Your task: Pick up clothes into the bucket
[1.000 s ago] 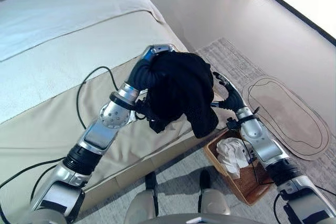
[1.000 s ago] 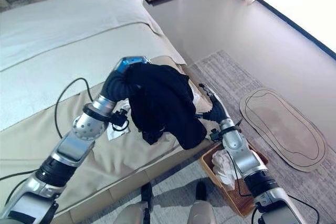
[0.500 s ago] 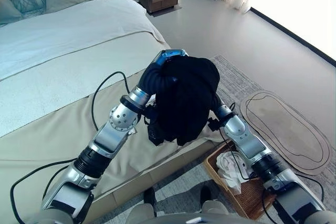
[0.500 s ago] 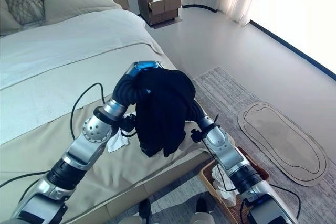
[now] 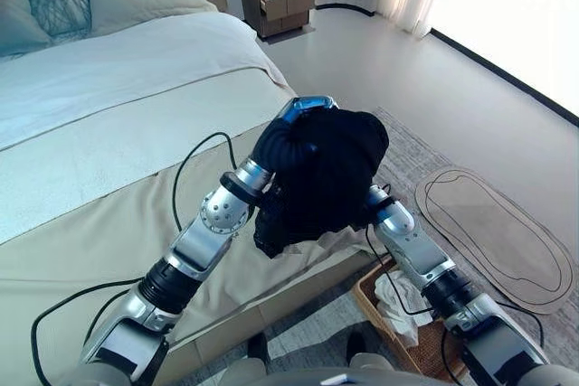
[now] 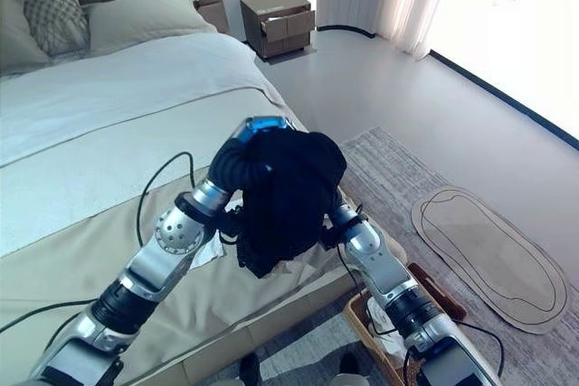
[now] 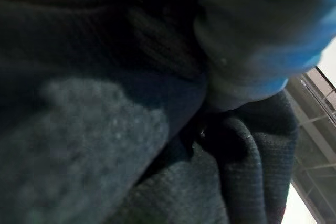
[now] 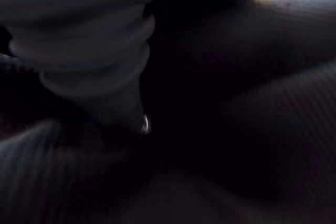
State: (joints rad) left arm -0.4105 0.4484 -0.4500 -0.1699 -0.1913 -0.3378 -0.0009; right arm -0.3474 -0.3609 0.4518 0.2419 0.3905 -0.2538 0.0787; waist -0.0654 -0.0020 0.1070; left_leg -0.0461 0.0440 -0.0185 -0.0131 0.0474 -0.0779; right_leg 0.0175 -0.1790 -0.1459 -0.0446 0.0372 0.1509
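Presently the black garment [image 5: 321, 174] drapes over the left hand [image 5: 282, 137] above the bed [image 5: 109, 133]; both hands' grips cannot be told.

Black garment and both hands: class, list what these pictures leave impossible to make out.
- Left hand: its fingers are partly hidden by the black garment in the eye views.
- Right hand: hidden behind the garment; its wrist view gives only dark cloth up close.
- Basket: partly covered by the right arm and cut off by the picture's bottom edge, so how full it is stays unclear.
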